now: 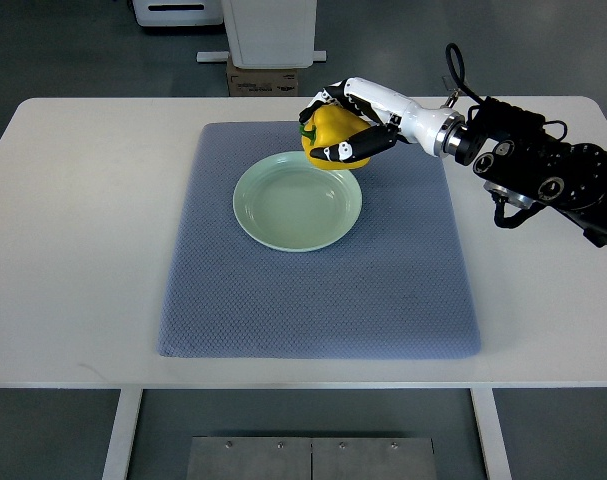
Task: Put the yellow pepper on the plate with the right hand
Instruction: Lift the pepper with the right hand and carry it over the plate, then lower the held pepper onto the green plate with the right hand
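Now we see a white tabletop [73, 230] with a blue mat [313, 300]; our right hand [355, 125], upper centre, has fingers [358, 148] clamped on the yellow pepper [328, 128] beside the plate [298, 200].

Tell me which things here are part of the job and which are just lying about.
Part of the job:
right hand, closed around the pepper
yellow pepper, at the plate's far rim
green plate, nothing in it

Just lying about:
blue mat under the plate
white table
cardboard box beyond the table
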